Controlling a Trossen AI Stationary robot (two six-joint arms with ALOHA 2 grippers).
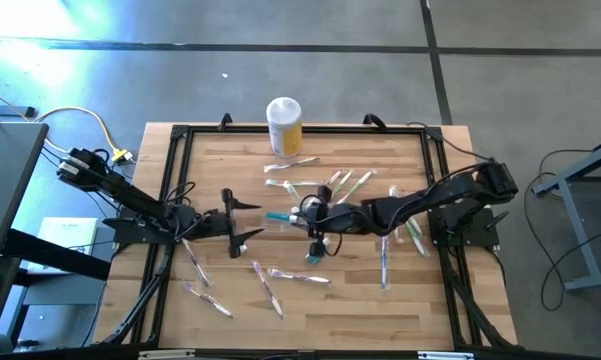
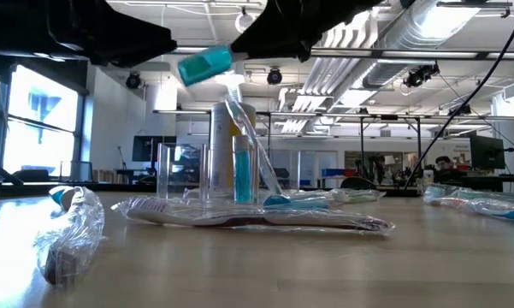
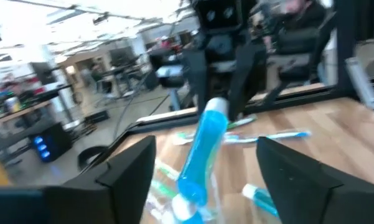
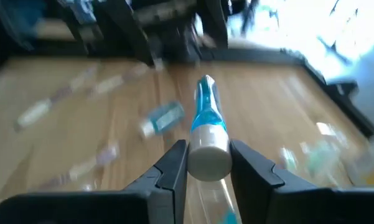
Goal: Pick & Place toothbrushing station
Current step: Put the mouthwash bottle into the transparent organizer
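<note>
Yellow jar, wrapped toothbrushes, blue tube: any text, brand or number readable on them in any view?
None can be read.
yellow jar: label too small to read from above.
wrapped toothbrushes: no print legible on the wrappers.
blue tube, in the right gripper: blurred, no lettering visible.
paper beside the table: any print too small.

Pale wood table [image 1: 360,310] — matt, planked — under crinkly clear plastic wrappers [image 2: 77,227], glossy
</note>
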